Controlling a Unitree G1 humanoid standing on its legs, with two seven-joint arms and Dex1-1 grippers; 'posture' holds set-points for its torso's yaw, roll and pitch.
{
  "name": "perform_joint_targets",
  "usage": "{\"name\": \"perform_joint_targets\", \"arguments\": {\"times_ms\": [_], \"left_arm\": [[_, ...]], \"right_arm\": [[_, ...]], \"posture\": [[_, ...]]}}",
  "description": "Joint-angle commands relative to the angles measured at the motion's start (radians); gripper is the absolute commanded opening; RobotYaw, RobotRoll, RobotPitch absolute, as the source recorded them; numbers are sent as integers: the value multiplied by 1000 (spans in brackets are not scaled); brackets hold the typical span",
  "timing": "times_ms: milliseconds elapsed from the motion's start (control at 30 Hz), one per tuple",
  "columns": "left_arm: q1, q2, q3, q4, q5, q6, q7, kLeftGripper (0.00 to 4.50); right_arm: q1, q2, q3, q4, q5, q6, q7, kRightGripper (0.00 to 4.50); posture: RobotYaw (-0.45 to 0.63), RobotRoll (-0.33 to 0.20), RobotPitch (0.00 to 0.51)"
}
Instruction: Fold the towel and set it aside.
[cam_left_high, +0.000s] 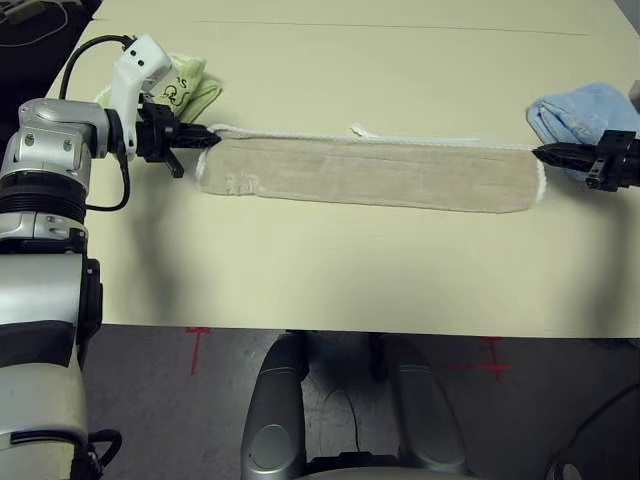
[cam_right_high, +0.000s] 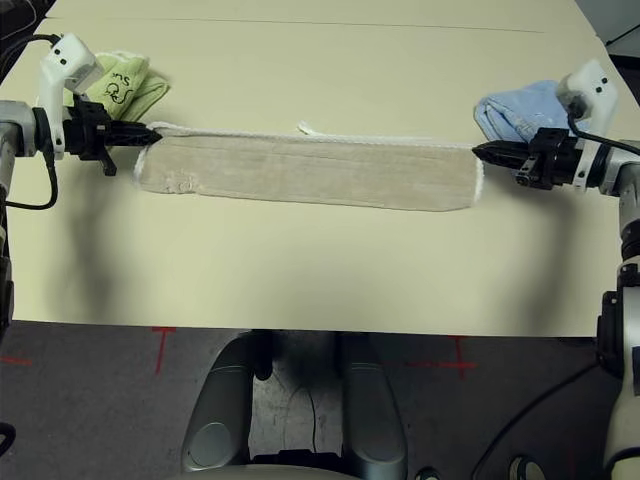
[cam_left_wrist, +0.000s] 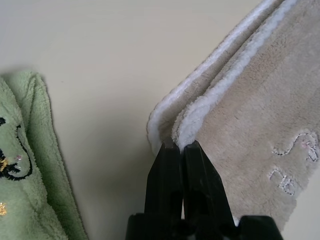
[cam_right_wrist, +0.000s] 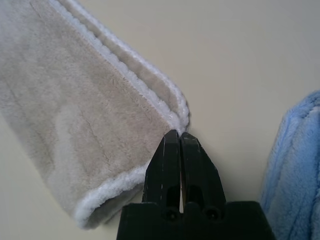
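Beige terry, the towel (cam_right_high: 310, 172) runs lengthwise between both claws. The left claw (cam_right_high: 148, 133) is clamped on one end's edging. The right claw (cam_right_high: 482, 152), pressed together, meets the other end; a pinch there is unclear.

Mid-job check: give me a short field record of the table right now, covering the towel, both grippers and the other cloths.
towel: beige, folded into a long narrow strip across the table
left gripper: shut, tips at the strip's left end corner
right gripper: shut, tips at the strip's right end
held: cannot tell whether either gripper pinches the cloth
green towel: folded, beyond the left gripper
blue towel: folded, beyond the right gripper
task state: not yet set aside
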Motion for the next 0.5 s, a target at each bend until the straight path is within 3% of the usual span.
{"name": "perform_joint_targets", "arguments": {"times_ms": [33,500], "left_arm": [[1,17,13,35,44,-10,44,13],[15,-1,-4,74,99,-89,140,13]], "right_arm": [[-8,-6,-19,62,-41,-21,-80,0],[-61,52,-2,98,-105,-64,-153,0]], "posture": [[18,0,325],[17,0,329]]}}
